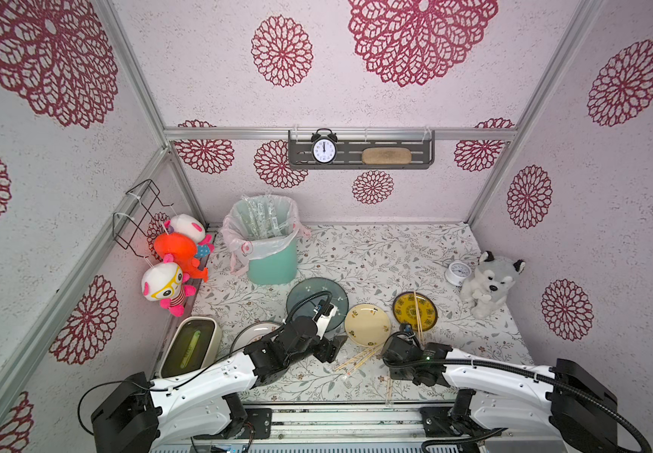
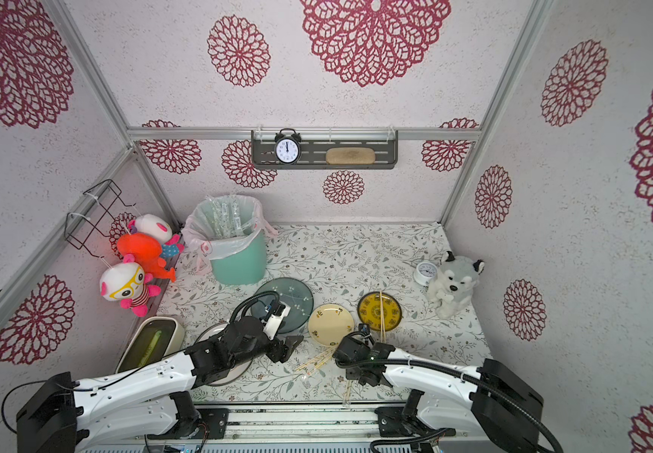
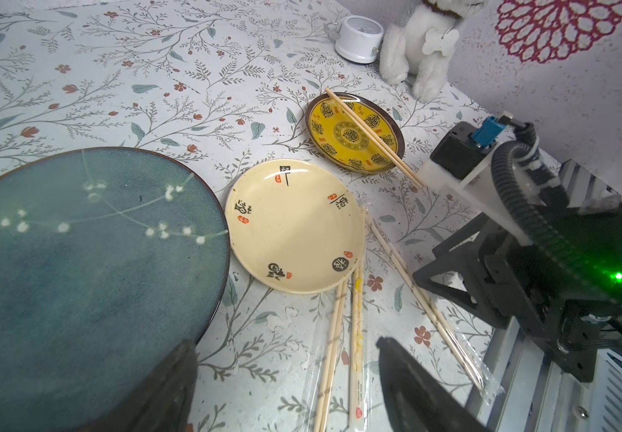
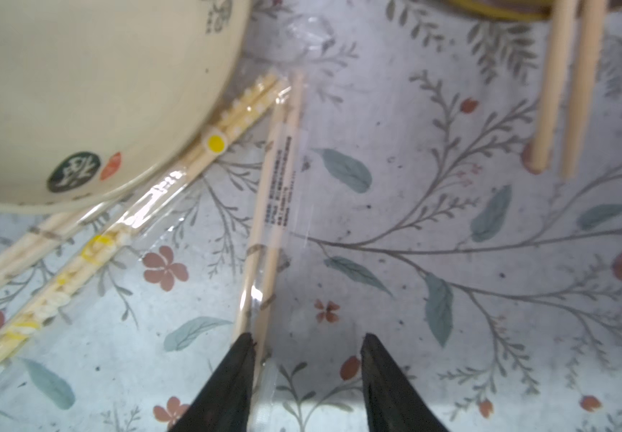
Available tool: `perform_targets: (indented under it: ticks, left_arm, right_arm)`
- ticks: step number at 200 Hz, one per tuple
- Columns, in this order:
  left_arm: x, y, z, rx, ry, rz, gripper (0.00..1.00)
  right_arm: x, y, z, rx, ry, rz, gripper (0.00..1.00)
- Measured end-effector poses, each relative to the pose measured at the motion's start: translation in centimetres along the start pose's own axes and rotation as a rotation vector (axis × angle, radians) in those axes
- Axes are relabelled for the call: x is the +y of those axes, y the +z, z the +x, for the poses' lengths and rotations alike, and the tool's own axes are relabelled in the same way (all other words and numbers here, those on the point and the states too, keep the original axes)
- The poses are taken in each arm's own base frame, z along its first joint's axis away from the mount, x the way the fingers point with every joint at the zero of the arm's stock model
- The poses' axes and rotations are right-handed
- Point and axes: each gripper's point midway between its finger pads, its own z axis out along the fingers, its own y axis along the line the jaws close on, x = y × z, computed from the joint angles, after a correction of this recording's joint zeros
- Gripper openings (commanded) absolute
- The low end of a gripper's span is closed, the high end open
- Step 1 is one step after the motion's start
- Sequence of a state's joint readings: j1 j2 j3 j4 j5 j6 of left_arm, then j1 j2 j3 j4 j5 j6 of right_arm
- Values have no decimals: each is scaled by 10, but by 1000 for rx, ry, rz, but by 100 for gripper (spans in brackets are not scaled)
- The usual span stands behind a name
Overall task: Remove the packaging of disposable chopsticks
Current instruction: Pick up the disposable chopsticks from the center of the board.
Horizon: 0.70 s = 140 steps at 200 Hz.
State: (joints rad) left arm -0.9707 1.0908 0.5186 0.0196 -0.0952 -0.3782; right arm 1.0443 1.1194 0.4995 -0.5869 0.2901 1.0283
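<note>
Hovering at wrapped chopsticks (image 4: 264, 209), right hand (image 4: 307, 336) parted, left hand (image 3: 283, 342) wide, cream plate (image 4: 77, 74) overlapping neighbouring pairs (image 4: 126, 225).

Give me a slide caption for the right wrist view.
Right gripper, jaws apart, at a wrapped chopstick pair near the cream plate.

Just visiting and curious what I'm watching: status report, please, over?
Left gripper open, hovering; right gripper open over a wrapped chopstick pair. Sleeve not yet off. Cream plate rim covers ends of two other wrapped pairs.
</note>
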Motion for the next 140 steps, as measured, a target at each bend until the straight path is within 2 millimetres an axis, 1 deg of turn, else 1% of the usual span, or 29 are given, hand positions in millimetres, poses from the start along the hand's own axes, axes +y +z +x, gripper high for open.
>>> perform_targets:
  ticks: [14,37,57,74,111,129,140]
  left_arm:
    - [0,1,0,-2,0,1,79]
    - [0,2,1,2,0,0,79]
    - [0,3,1,2,0,0,79]
    - [0,4,1,0,0,0,79]
    - [-1,6,1,-2,0,2,79]
    - [0,6,2,-7,-1,5,79]
    - [1,7,5,-4,-1,4,79]
  right_arm:
    - [3,-5,-4,-15,-6,-21,51]
    - [12,-10,-13,-31,-11,-43,52]
    - [19,-5,-15,-24,-13,-60,53]
    - [18,2,-12,-5,-16,-40,52]
    - [7,12,-6,27,10,-20,41]
    - [7,14,-10,22,23,-34,31]
    - [7,15,-13,20,35,-39,29]
